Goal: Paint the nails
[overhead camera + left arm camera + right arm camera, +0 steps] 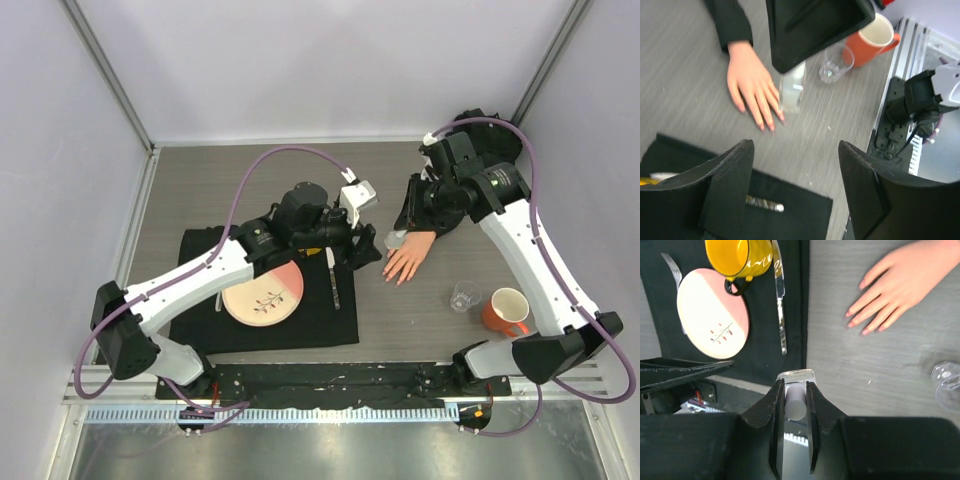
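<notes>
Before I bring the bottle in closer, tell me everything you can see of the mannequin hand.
The mannequin hand is pale pinkish-beige and plastic-looking. It lies palm down on the grey table, right of the black mat, with its fingers spread toward the arm bases. A black sleeve covers its wrist. The nails look slightly darker pink than the skin. The small clear bottle in the right gripper is high above the table, well clear of its fingers.

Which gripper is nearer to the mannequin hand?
Right. The right gripper, holding a small clear bottle, is high above the table, well clear of the mannequin hand. The left gripper hangs farther off, over the edge of the black mat.
</notes>
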`<action>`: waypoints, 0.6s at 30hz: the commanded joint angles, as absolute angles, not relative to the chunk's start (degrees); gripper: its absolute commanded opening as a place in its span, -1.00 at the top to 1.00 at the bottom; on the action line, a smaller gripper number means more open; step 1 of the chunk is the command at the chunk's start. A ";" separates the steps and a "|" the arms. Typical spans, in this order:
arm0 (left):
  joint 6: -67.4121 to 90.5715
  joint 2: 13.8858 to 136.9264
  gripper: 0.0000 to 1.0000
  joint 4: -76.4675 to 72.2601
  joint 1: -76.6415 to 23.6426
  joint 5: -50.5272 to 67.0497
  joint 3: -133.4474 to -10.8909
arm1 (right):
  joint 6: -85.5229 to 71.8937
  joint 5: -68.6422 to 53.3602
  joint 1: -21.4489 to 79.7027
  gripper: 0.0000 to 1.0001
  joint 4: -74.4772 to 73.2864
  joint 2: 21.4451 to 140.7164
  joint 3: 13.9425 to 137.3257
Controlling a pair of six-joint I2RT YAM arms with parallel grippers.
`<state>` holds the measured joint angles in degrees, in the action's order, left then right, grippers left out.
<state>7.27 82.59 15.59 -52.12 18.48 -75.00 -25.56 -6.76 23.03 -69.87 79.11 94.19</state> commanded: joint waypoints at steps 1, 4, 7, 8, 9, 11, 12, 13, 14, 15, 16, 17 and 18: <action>2.55 79.63 -0.37 1.86 -52.82 17.14 -73.13 | -29.00 -10.02 23.03 0.97 -73.03 75.41 97.64; 2.11 80.94 -0.33 0.79 -52.73 19.68 -73.74 | -29.88 -11.16 23.03 0.98 -73.21 75.14 97.91; 0.71 82.52 -0.26 0.79 -52.73 21.44 -75.06 | -30.76 -13.36 23.03 0.98 -72.60 75.67 100.01; 0.62 82.79 -0.26 0.79 -52.73 21.53 -75.32 | -31.02 -13.45 23.03 0.97 -72.68 75.93 100.98; 0.53 83.05 -0.26 0.44 -52.73 21.45 -75.58 | -31.29 -13.53 23.03 0.98 -72.77 76.29 101.94; 0.44 83.84 -0.25 0.26 -52.73 21.53 -76.02 | -31.73 -14.06 23.03 0.98 -73.56 77.78 104.58; 0.27 84.11 -0.24 0.18 -52.73 21.88 -76.46 | -31.99 -14.58 23.03 0.98 -73.74 78.13 105.11; 0.18 84.81 -0.22 0.26 -52.73 22.41 -76.73 | -32.34 -15.11 23.03 0.98 -73.57 78.40 105.55; 0.18 85.08 -0.20 0.18 -52.73 22.41 -76.90 | -32.34 -15.12 23.03 0.98 -73.30 78.40 105.73; 0.18 85.17 -0.14 0.09 -52.82 22.50 -76.90 | -32.26 -15.03 22.94 0.98 -73.04 78.40 105.91; 0.18 85.17 -0.11 -1.48 -52.82 21.63 -76.56 | -32.34 -15.03 23.03 0.98 -73.39 78.66 106.78; 0.18 85.17 -0.10 -2.02 -52.74 21.45 -76.38 | -32.08 -15.20 23.03 0.98 -73.82 79.53 107.31; 0.18 85.25 -0.08 -2.37 -52.73 21.27 -76.38 | -32.08 -15.47 23.03 0.98 -74.26 79.80 107.75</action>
